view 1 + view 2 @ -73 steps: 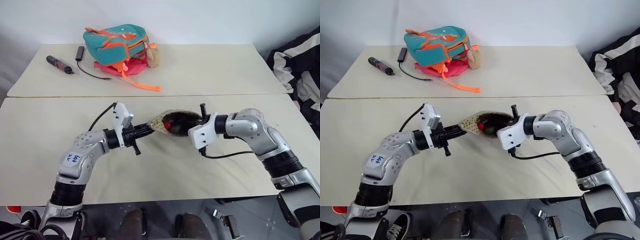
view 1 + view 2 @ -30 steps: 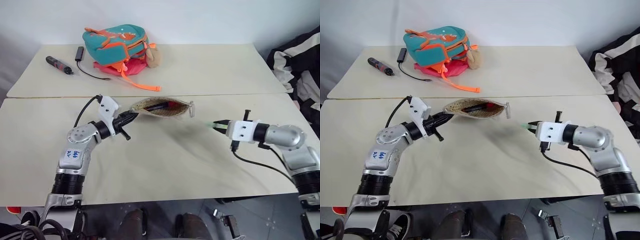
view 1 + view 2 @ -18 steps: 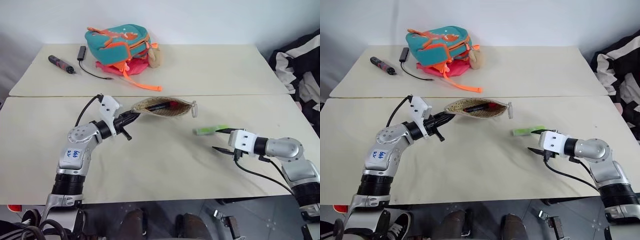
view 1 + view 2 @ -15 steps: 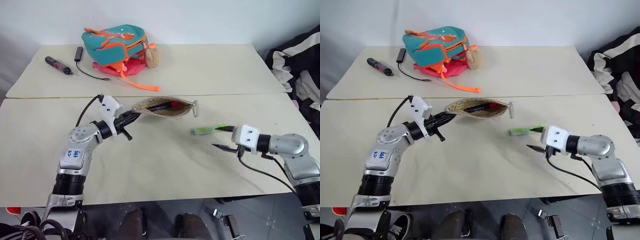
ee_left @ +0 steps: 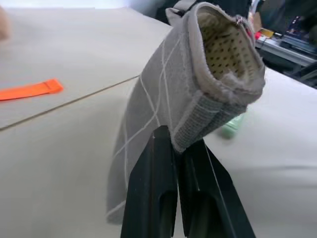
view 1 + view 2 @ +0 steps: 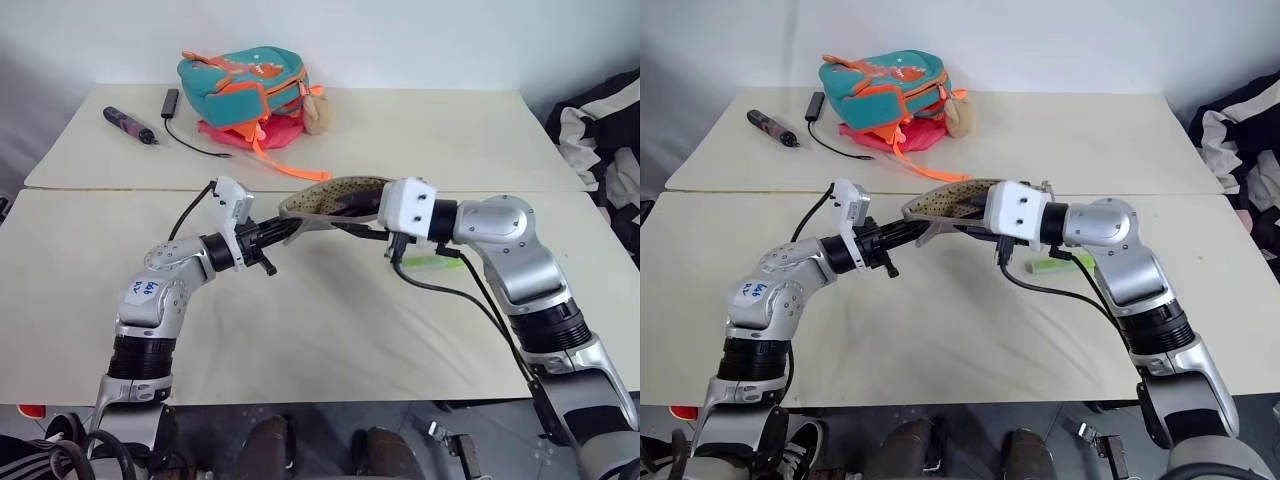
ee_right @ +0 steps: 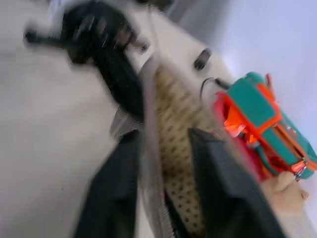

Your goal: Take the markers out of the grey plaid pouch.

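The grey plaid pouch (image 6: 325, 192) hangs in the air over the near table, mouth up, beige dotted lining (image 7: 178, 129) showing. My left gripper (image 5: 178, 141) is shut on its left end (image 6: 290, 227). My right gripper (image 6: 340, 224) has come in from the right to the pouch mouth. It stands open, the pouch rim running between its two fingers (image 7: 114, 193). A light green marker (image 6: 430, 262) lies on the table below my right forearm. The right gripper mostly hides what lies inside the pouch.
A teal-and-orange backpack (image 6: 250, 85) sits on the far table over something pink, its orange strap (image 6: 290, 168) trailing forward. A black-and-red tool (image 6: 130, 125) lies to its left. Dark striped cloth (image 6: 600, 125) sits beyond the right edge.
The right gripper let go of the green marker, which now lies on the table, then swung left and up to the pouch mouth. The left gripper shifted the pouch slightly right and up.
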Available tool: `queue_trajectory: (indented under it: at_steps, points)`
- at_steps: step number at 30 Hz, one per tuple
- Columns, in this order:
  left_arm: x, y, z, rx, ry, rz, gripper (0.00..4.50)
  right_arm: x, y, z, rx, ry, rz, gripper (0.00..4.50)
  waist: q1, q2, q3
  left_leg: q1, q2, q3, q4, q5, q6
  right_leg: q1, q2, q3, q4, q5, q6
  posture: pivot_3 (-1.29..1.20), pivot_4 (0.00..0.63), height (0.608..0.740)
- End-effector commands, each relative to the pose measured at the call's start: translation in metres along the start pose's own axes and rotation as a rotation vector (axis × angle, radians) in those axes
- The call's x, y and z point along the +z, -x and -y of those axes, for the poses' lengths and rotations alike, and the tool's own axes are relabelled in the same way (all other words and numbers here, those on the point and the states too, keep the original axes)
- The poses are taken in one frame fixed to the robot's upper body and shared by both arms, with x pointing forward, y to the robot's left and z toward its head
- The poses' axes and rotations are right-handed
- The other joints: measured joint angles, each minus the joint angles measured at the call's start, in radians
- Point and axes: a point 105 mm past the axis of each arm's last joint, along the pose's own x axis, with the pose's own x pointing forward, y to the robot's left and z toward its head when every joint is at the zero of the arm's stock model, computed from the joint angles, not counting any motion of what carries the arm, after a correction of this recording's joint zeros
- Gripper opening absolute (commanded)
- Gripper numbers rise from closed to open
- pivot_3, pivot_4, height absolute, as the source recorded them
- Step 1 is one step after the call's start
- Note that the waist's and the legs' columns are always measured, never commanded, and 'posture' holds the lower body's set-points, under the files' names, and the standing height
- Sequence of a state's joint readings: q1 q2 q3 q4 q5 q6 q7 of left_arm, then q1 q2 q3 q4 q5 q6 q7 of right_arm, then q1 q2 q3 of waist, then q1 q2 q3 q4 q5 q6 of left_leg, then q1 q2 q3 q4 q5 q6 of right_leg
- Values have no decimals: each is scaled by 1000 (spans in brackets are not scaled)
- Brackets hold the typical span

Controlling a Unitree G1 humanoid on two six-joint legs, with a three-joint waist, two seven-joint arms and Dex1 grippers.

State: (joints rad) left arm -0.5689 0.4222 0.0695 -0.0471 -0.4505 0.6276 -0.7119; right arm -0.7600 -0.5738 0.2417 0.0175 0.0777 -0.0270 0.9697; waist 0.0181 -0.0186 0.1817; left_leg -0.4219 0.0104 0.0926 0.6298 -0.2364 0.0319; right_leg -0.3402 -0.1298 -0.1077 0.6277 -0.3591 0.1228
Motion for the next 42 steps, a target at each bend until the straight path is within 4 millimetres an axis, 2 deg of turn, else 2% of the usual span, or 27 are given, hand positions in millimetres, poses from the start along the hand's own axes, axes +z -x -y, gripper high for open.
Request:
queue_trajectory:
  at_steps: [1, 6, 8, 10, 16, 19, 23, 26, 29, 32, 34, 39, 42]
  points:
    - [12, 2, 10, -29, -33, 31, 0, 0, 3, 13, -68, 11, -2, 1382, -4, 0, 0, 0, 0, 0, 0, 0, 0, 0, 0, 0, 0, 0, 0, 0, 150, 740]
    - [10, 1, 13, -38, -34, 24, 0, 1, 0, 17, -85, -25, 8, 1382, -20, 0, 0, 0, 1, 0, 0, 0, 0, 0, 0, 0, 0, 0, 0, 0, 150, 740]
    - [12, -2, 15, -47, -24, 33, 0, -13, 0, 11, -41, 61, -82, 1382, -21, 0, 0, 0, 1, 0, 0, 0, 0, 0, 0, 0, 0, 0, 0, 0, 150, 740]
    - [13, -3, 17, -57, -29, 35, 0, -16, 0, 7, -23, 3, -88, 1382, -22, 0, 0, 0, 1, 0, 0, 0, 0, 0, 0, 0, 0, 0, 0, 0, 150, 740]
    - [12, -1, -1, 30, -57, 30, 0, 8, 16, -6, 100, -130, 47, 1382, -19, 0, 0, 0, 1, 0, 0, 0, 0, 0, 0, 0, 0, 0, 0, 0, 150, 740]
    - [8, 0, -1, 23, -64, 14, 0, 26, 15, 6, 49, -273, 134, 1382, -20, 0, 0, 0, 1, 0, 0, 0, 0, 0, -1, 0, 0, 0, 0, 0, 150, 740]
    - [-2, 0, 4, -9, -93, -26, 0, 31, 10, 20, -14, -355, 145, 1382, -21, 0, 0, 0, 2, 0, 0, 0, 0, 0, -1, 0, 0, 0, 0, 0, 150, 740]
    - [3, -2, 6, -16, -76, -1, 0, 10, 8, 19, -45, -300, 32, 1382, -20, 0, 0, 0, 2, 0, -1, 0, 0, 0, -1, 0, 0, 0, 0, 0, 150, 740]
    - [4, -3, 7, -20, -79, 3, 0, 3, 6, 18, -62, -313, 7, 1382, -18, 0, 0, 0, 1, 0, -1, 0, 0, -1, -1, 0, 0, 0, 0, 0, 150, 740]
    - [4, -5, 9, -31, -48, 9, 0, -18, 1, -2, 9, -162, -132, 1382, -20, 0, 0, 0, 1, 1, -1, 0, 0, -1, -1, 0, 0, 0, 0, 0, 150, 740]
    - [7, -6, 11, -38, -22, 22, 0, -17, -2, -8, 29, -163, -124, 1382, -20, 0, 0, 0, 1, 1, -1, 0, 0, -1, -1, 0, 0, 0, 0, 0, 150, 740]
    - [7, -9, 17, -72, 91, 22, 0, -15, -5, -4, 33, -69, -141, 1382, -22, 0, 0, 0, 1, 1, -1, 0, 0, -1, -1, 0, 0, 0, 0, 0, 150, 740]
    - [0, -7, 29, -136, 108, -25, 0, -19, -8, -1, 31, 1, -181, 1382, -22, 0, 0, 0, 2, 1, -1, 0, 0, -1, -1, 0, 0, 0, 0, 0, 150, 740]
